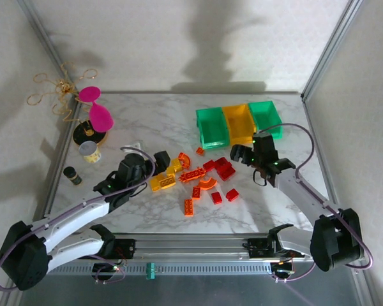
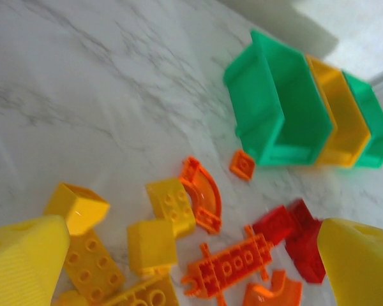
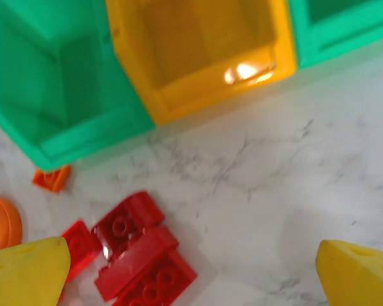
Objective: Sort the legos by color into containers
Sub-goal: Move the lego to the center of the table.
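Sorting is not showing any progress yet; bins are looking empty as far as visible; legos are all lying loose on the table just in front of them. Left gripper is hanging wide open over yellow bricks, holding nothing; right gripper is gaping fully above red bricks near the bins, touching nothing.

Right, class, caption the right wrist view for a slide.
Open right gripper poised over red legos, near the green, yellow and green containers.
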Available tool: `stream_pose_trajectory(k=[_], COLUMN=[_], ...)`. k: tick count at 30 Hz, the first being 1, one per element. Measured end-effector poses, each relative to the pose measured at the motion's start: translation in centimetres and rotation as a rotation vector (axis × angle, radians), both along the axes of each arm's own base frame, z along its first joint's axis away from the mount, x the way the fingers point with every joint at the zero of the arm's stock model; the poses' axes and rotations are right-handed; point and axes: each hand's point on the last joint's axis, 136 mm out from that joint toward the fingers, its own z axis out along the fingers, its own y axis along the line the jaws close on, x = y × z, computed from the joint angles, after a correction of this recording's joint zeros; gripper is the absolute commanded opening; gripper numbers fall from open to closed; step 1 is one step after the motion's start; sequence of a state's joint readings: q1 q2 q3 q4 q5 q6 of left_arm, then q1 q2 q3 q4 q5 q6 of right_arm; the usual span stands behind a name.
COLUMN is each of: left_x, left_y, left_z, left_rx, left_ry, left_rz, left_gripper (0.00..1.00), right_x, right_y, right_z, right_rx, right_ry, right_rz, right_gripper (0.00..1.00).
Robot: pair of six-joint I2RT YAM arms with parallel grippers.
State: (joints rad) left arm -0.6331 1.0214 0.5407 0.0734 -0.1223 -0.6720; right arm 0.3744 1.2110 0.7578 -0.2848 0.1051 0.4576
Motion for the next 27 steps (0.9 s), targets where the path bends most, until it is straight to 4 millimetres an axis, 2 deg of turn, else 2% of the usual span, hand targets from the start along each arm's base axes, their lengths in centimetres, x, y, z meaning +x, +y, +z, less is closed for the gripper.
stream_pose_trajectory(k=[7,12,16,20,27], left_x=[-1.4,-1.2,-0.8,-0.8,-0.7], left_y=[-4.5,-6.3,-6.9,-6.9,-6.7], left_z=[-1.4,-1.7,-1.3,-1.1,-1.1], left_rx=[0.012,0.018,0.013,0.014,0.021], left_ry=[0.030,0.034,0.025,0.020,0.016], left_rz=[-0.126,-0.158,-0.159,-0.157,-0.144], left_gripper=[1.00,1.00,1.00,1.00,1.00], right_x=[-2.1,-1.3,-0.2,0.0,0.0], right_y=[1.9,2.8,4.3,5.4,5.8], right_z=[-4.1,-5.2,-5.6,-6.5,-8.7], right_rx=[-0.085,-0.109,-0.120,-0.145,-0.178], right_ry=[0.150,0.188,0.194,0.211,0.259], right_rz=[0.062,0.051,0.060,0.080,0.089], right_gripper=[0.97,0.91,0.86,0.84,0.77])
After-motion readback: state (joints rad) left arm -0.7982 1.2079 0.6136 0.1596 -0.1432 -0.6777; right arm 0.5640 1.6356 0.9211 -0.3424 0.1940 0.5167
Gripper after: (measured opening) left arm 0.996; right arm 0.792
